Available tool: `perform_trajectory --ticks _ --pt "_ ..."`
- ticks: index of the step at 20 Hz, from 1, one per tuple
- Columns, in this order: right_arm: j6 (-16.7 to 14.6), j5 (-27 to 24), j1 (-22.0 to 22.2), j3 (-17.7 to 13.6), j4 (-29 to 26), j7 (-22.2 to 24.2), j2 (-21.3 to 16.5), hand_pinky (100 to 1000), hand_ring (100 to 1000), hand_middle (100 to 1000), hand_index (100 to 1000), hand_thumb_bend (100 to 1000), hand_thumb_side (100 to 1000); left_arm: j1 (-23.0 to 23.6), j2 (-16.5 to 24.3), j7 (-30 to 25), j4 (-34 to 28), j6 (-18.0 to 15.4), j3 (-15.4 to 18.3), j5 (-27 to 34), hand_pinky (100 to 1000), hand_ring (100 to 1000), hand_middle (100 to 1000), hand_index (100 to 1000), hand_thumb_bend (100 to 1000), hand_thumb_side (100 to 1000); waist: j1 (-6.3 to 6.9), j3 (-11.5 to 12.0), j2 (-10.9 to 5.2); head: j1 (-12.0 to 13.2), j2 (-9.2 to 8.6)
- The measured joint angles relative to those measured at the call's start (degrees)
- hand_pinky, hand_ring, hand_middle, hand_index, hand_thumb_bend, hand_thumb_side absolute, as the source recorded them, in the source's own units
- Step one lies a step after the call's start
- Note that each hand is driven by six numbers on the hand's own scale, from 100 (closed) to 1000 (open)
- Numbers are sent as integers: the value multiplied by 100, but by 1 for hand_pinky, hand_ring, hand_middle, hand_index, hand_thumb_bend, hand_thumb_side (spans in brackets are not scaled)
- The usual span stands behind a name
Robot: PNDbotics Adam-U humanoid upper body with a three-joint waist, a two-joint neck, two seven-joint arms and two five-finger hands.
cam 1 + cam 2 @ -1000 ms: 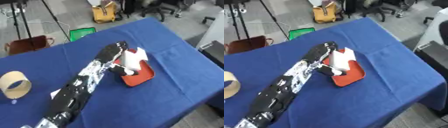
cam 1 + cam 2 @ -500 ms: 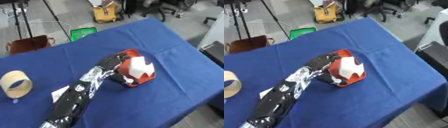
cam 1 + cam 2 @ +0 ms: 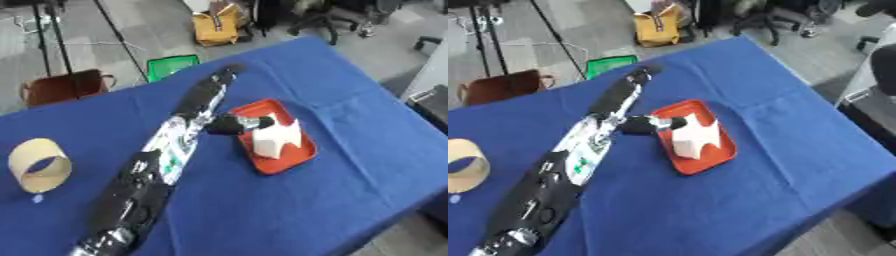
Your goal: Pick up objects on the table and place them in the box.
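Left hand (image 3: 229, 71) stretched long across the blue table (image 3: 350, 190), fingers straight and released, holding nothing, beside the red box (image 3: 276, 136). White object (image 3: 275, 139) lying inside that box, nearer the body than the fingers; a dark piece (image 3: 229, 124) of the arm touching the box's near rim beside it. Roll of tape (image 3: 37, 165) waiting far back along the arm, near the table's left edge. Risk judged: a sweeping forearm catching the box's rim and tipping the white object out

Blue-clothed table (image 3: 350, 190), red tray (image 3: 297, 157) near middle, tan tape ring (image 3: 38, 165) far left
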Motion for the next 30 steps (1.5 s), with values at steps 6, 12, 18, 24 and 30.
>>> perform_trajectory --ticks 6,12,18,24,30 --pt "79 59 82 -84 -2 -85 -94 609 731 741 835 408 471 645 723 16 -1693 -66 518 2590 635 785 883 939 776 854 47 413 -31 -116 1" --pt "166 134 205 -173 -3 -207 -143 608 733 740 838 408 471 1738 1403 471 -2784 -230 1272 3743 648 794 887 938 754 855 106 879 -39 -162 9" --pt "238 190 340 -241 -6 -283 -188 608 734 739 841 409 471 2583 1713 541 -3284 -296 1658 3752 629 768 866 923 714 839 137 1323 -19 33 127" --pt "269 221 376 -262 -6 -315 -188 608 735 740 841 410 471 2917 1705 588 -3413 -199 1905 3623 618 757 857 921 713 830 140 1531 39 323 207" --pt "272 228 375 -271 -6 -318 -188 607 736 745 842 412 470 3047 1555 639 -3528 -141 2038 3567 606 749 849 919 734 794 129 1599 80 367 243"
